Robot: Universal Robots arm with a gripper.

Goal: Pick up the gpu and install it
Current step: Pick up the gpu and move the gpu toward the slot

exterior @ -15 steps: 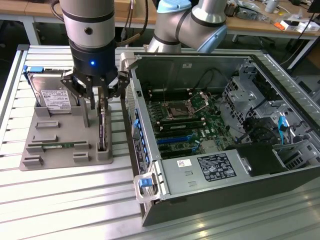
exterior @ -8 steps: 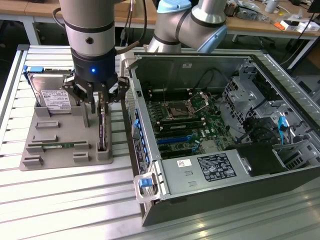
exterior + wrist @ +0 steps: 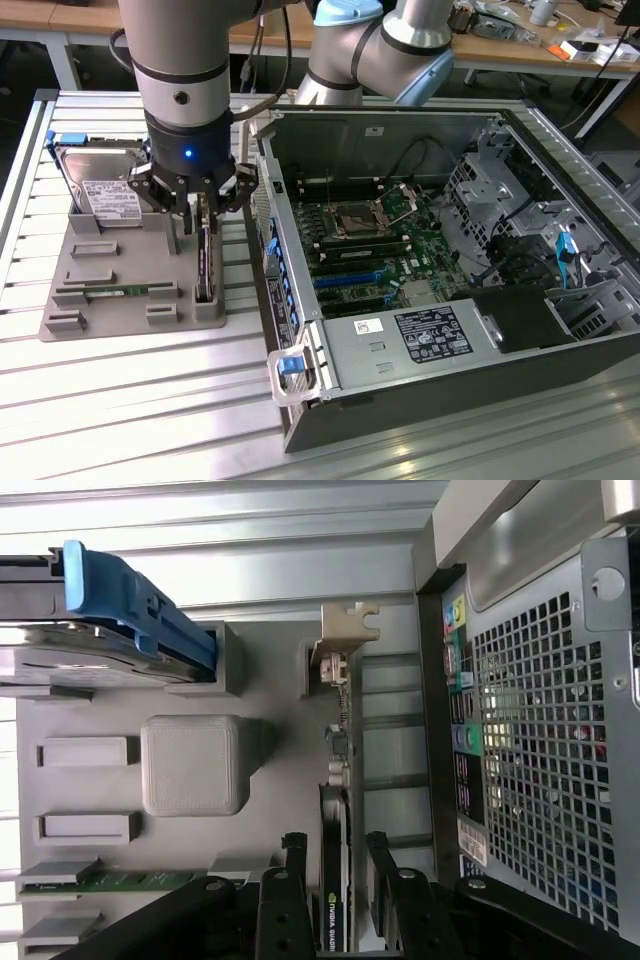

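Note:
The gpu (image 3: 205,268) stands on edge in a slot at the right end of the grey holder (image 3: 130,300), left of the computer case in the exterior view. In the wrist view the gpu (image 3: 336,800) shows edge-on as a thin dark card, its silver end bracket (image 3: 345,630) at the far end. My gripper (image 3: 201,212) hangs right over the card's top edge. The gripper (image 3: 336,858) is open. One black finger (image 3: 294,860) stands on each side of the card with a small gap, and nothing is gripped.
A silver hard drive (image 3: 100,190) with a blue latch leans at the holder's back. A narrow green memory stick (image 3: 110,292) lies in a front slot. The open computer case (image 3: 480,330) shows its motherboard and blue slots (image 3: 350,276). Its perforated rear wall (image 3: 540,740) stands close beside the gripper.

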